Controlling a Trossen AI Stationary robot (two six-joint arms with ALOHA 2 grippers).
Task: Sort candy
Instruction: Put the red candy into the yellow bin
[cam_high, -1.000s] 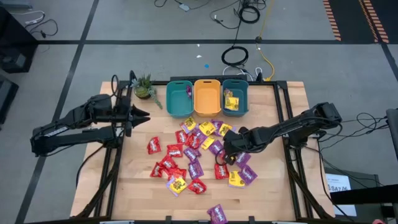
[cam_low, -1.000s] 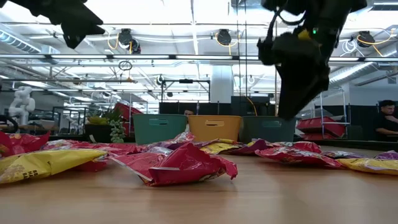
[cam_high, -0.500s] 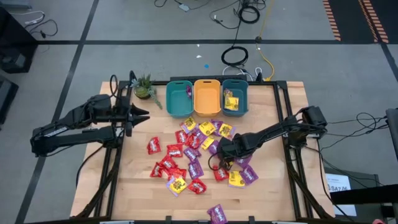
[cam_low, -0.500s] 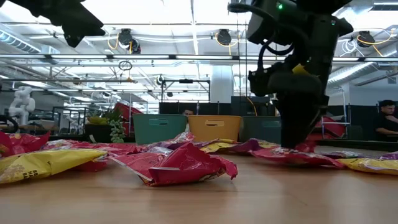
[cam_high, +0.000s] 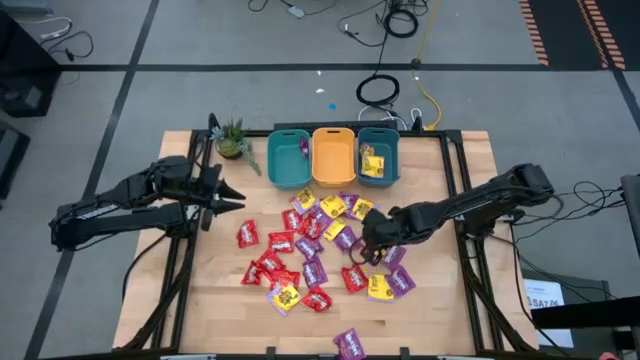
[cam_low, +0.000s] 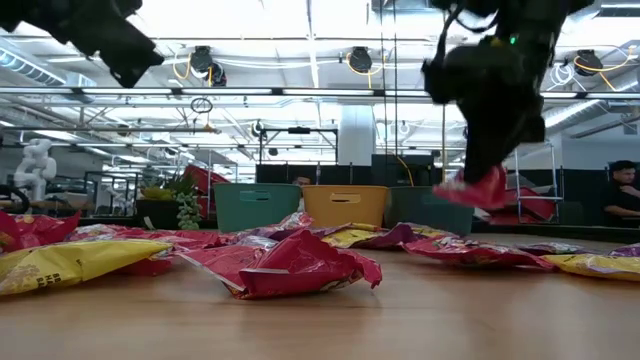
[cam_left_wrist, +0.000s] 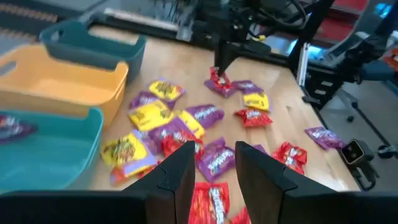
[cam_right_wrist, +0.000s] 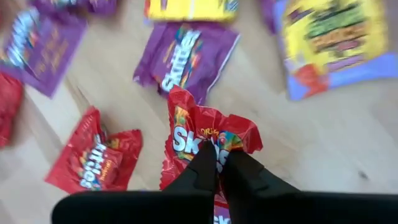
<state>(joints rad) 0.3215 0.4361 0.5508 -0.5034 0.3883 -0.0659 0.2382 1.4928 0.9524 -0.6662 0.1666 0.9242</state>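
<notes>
Our right gripper (cam_right_wrist: 217, 163) has just pinched shut on a red candy packet (cam_right_wrist: 208, 140) and lifted it clear of the pile, ready for the orange bin (cam_high: 333, 158); our left gripper (cam_left_wrist: 208, 163) waits half open.

Left gripper (cam_left_wrist: 210, 177): two dark fingers at bottom centre of frame, a gap between them, nothing in it. Orange plastic bin (cam_left_wrist: 56, 84) at left, a teal plastic bin (cam_left_wrist: 93, 45) at upper left, another teal plastic bin (cam_left_wrist: 46, 152) at lower left. Shiny red, purple and yellow candy packets (cam_left_wrist: 186, 127) scattered mid-frame on the light wooden table (cam_left_wrist: 180, 71). Top centre: right gripper (cam_left_wrist: 219, 70) pointing down, pinching a red candy packet (cam_left_wrist: 219, 79).
</notes>
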